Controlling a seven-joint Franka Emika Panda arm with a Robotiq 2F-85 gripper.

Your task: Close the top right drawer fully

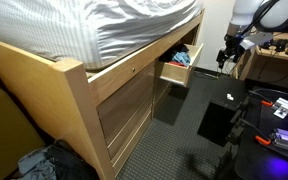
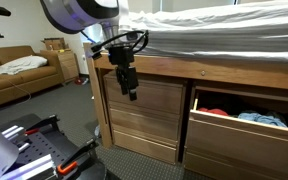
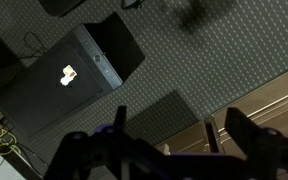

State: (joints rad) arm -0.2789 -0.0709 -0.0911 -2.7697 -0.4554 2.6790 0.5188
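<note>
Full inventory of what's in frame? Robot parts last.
top right drawer: 1, light wood, open, under the bed
clothes: a few, red and blue, in the drawer
panel fronts: 3, light wood, beside the drawer
bed sheet: 1, grey-white striped, on the bed
box: 1, black, on the carpet
sofa: 1, brown, far side of the room
arm: 1, white
gripper: 1, black, open, before the panel fronts

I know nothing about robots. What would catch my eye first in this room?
A big bed with striped grey sheets on a light-wood frame fills the scene. Under it, the top right drawer stands pulled out with clothes inside. The robot's tool hangs in the air, clear of that drawer.
</note>
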